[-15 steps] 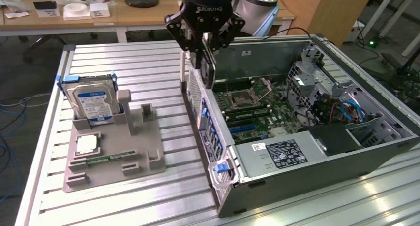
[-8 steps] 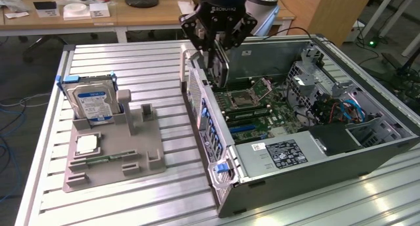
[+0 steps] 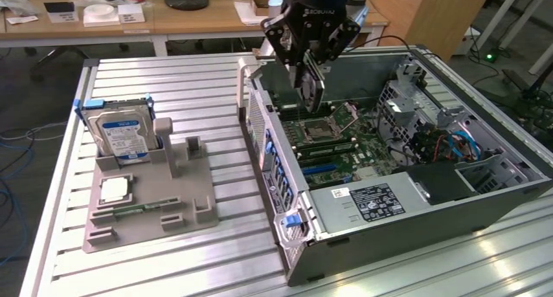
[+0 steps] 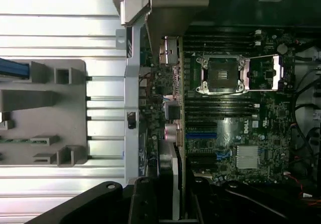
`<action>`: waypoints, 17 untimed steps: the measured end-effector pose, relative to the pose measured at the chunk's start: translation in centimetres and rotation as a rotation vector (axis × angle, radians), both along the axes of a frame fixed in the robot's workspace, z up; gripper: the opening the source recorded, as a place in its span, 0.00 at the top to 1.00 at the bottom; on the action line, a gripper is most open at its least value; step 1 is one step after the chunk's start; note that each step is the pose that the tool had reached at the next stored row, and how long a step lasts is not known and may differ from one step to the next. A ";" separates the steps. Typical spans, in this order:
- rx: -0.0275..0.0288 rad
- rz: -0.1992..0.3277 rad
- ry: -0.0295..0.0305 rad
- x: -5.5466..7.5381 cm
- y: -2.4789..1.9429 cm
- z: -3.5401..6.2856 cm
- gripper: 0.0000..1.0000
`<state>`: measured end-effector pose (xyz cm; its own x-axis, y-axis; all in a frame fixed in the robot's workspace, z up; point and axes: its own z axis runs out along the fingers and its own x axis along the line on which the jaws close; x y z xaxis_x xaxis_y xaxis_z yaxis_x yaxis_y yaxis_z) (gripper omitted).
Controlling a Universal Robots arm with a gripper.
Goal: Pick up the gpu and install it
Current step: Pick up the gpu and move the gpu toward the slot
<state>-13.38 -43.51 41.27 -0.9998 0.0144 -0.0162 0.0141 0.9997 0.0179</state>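
Note:
The gpu (image 3: 313,93) hangs on edge, a thin card with a dark face. My gripper (image 3: 309,63) is shut on its upper part. It is above the open computer case (image 3: 484,200), over the motherboard (image 3: 346,158) near the case's rear wall. In the wrist view the gpu (image 4: 173,148) shows edge-on between my black fingers (image 4: 143,204), with my gripper (image 4: 170,206) closed around it. It lines up roughly beside the blue slot (image 4: 200,134) and the open CPU socket (image 4: 223,73). I cannot tell whether the card touches the board.
A grey holder (image 3: 147,200) on the slatted table carries an upright blue-labelled hard drive (image 3: 125,132), a CPU (image 3: 115,190) and a memory stick (image 3: 138,209). The power supply (image 3: 372,203) and drive cage (image 3: 432,116) crowd the case. Desks stand behind.

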 end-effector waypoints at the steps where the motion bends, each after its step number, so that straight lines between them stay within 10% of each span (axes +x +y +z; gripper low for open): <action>1: 0.0001 0.000 0.0000 0.3 0.00 0.00 0.72; 17: 0.0000 0.000 0.0000 5.0 0.00 -0.01 0.72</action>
